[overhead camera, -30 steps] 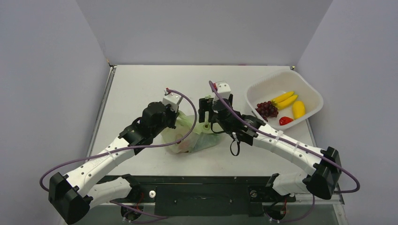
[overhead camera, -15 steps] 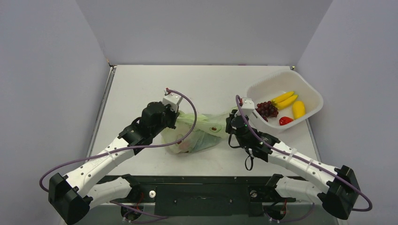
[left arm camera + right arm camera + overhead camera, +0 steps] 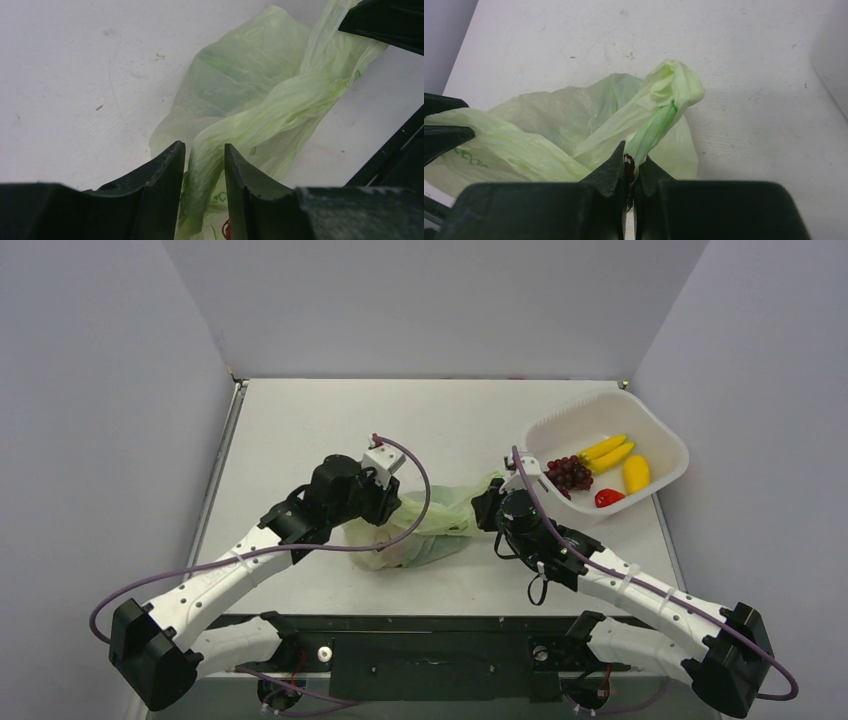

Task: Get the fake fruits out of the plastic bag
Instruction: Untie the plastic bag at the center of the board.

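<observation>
The pale green plastic bag (image 3: 430,522) lies crumpled mid-table, stretched between the two grippers. My right gripper (image 3: 487,502) is at its right end. In the right wrist view the gripper (image 3: 631,152) is shut on a twisted handle of the bag (image 3: 659,107). My left gripper (image 3: 385,504) is at the bag's left end. In the left wrist view its jaws (image 3: 205,147) stand apart with a bunched strand of the bag (image 3: 260,117) running loosely between them. A faint reddish shape (image 3: 393,552) shows through the bag's near side. Any other fake fruits inside the bag are hidden.
A white basket (image 3: 600,397) stands at the back right, close to the right arm. It holds yellow bananas (image 3: 606,452), a dark grape bunch (image 3: 570,473), a red fruit (image 3: 608,497) and a yellow fruit (image 3: 636,473). Grey walls enclose the table.
The right gripper came down to the bag's right side, shut on a handle and drew it rightward. The left jaws, shut on the bag before, have parted and shifted slightly right.
</observation>
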Robot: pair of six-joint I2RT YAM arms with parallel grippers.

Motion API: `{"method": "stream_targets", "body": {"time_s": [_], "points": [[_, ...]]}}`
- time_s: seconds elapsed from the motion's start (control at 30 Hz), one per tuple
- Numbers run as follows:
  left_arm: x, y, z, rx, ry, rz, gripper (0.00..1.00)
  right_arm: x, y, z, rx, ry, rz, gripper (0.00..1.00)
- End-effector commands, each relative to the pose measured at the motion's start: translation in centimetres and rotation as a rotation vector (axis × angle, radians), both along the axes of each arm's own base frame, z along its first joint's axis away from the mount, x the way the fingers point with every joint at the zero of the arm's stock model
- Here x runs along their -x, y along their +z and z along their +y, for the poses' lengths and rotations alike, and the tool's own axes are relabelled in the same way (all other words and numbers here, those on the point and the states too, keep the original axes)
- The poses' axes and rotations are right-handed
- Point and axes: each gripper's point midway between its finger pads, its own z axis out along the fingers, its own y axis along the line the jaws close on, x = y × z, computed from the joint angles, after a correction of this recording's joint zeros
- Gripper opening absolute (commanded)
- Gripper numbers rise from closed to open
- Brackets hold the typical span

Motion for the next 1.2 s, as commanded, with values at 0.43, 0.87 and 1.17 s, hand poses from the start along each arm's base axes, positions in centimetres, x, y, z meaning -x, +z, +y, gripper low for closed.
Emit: {"method": "stream_targets", "body": {"time_s": [0.43,0.87,1.17], "points": [[4.5,8.2,-4.4,0.153,-0.087,0.192,0.43,1.7,0.6,1.5,-0.091,0.142,-0.023,0.00],[3.6,2.6,-9.5,-0.393,-0.281,0.009,0.46,2.6,1.0,0.5,-0.197,0.164,-0.006,0.00],[2.5,-1.0,-11.7,-0.497,-0.254,0.021,0.35,3.0,1.0,-0.6,-0.209,0.134,-0.009,0.00]]}}
